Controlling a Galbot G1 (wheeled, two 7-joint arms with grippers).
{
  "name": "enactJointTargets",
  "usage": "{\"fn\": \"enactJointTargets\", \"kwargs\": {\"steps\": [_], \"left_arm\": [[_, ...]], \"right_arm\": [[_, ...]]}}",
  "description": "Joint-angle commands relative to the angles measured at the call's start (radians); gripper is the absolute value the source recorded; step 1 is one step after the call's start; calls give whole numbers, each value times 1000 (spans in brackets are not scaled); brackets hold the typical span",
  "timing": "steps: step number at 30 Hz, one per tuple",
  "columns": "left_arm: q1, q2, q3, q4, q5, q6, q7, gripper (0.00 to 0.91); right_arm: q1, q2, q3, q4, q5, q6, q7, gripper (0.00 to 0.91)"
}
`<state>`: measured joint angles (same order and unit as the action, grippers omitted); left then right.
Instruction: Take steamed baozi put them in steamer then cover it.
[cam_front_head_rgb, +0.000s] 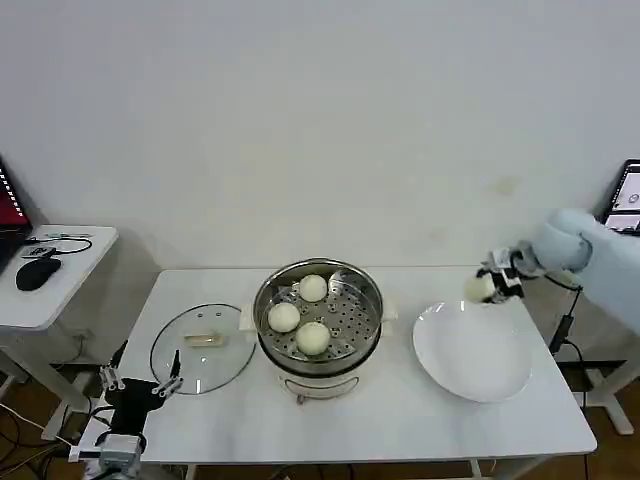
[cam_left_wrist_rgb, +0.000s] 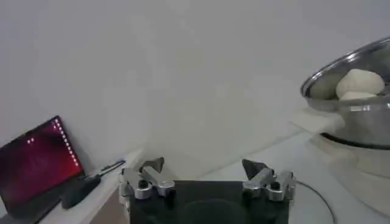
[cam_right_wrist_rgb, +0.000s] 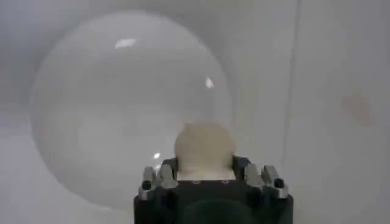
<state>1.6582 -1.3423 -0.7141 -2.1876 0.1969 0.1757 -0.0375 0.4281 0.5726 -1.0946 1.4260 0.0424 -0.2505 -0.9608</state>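
The steamer (cam_front_head_rgb: 320, 345) stands mid-table with three baozi on its perforated tray: one at the back (cam_front_head_rgb: 313, 288), one at the left (cam_front_head_rgb: 284, 317), one at the front (cam_front_head_rgb: 314, 338). My right gripper (cam_front_head_rgb: 487, 287) is shut on a fourth baozi (cam_right_wrist_rgb: 204, 148), held in the air above the far edge of the white plate (cam_front_head_rgb: 470, 362). The glass cover (cam_front_head_rgb: 201, 346) lies flat on the table left of the steamer. My left gripper (cam_front_head_rgb: 140, 384) hangs open at the table's front left corner, near the cover's edge. The steamer's rim (cam_left_wrist_rgb: 341, 73) and baozi (cam_left_wrist_rgb: 361, 82) show in the left wrist view.
A side table (cam_front_head_rgb: 50, 290) at the left holds a mouse (cam_front_head_rgb: 37, 270) and a laptop (cam_left_wrist_rgb: 36, 164). A lit screen (cam_front_head_rgb: 625, 195) stands at the far right. The white wall runs close behind the table.
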Motion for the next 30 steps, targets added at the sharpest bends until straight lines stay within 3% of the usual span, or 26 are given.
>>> {"fn": "enactJointTargets", "kwargs": {"steps": [1,15,19,25,30], "left_arm": [[-5,-4,4,-6,9,1,0,907],[-19,-14,-9,-10,5,4,0,907],[-24,-13,-17,-5,1,3,0,907],[-14,-5,-29,2,-8,-6,0,907],[-18,-4,-32,9,-10,-6,0,907]], "right_arm": [[243,94,-205,156,232,-94,48,605],[237,369,-262,85,445,-240,170,605],[221,453,-267,50,531,-304,233,605],[207,505,-294,50,621,-379,284,605],[173,530,-296,29,634,-417,298,605]]}}
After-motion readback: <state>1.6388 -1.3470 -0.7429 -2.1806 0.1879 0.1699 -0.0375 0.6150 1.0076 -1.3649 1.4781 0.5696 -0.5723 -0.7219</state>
